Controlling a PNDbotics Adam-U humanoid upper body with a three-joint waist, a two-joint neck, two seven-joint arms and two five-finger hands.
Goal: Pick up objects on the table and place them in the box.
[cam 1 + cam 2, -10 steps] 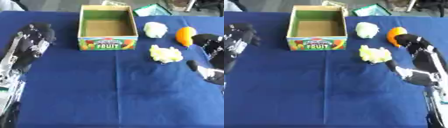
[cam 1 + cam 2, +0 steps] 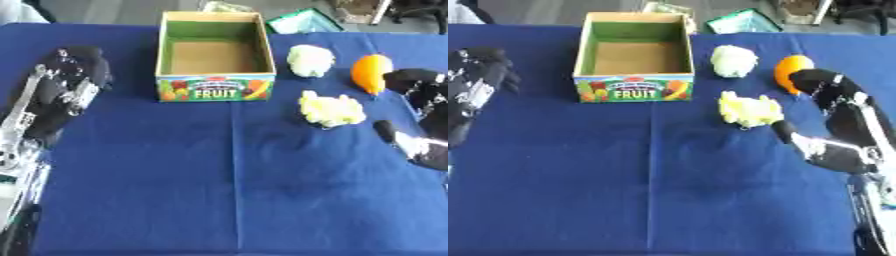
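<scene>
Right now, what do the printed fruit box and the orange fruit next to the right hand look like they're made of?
The open fruit box looks like cardboard: matte inside with green walls and a brown floor, printed outer panel. The orange fruit is probably plastic or foam, with an even colour and a smooth, slightly shiny skin; which one is unclear.

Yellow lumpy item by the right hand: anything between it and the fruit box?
Nothing visible. Bare blue cloth lies between the yellow lumpy item and the fruit box. The white item and orange item sit farther back, off that path. Right hand is beside it.
</scene>
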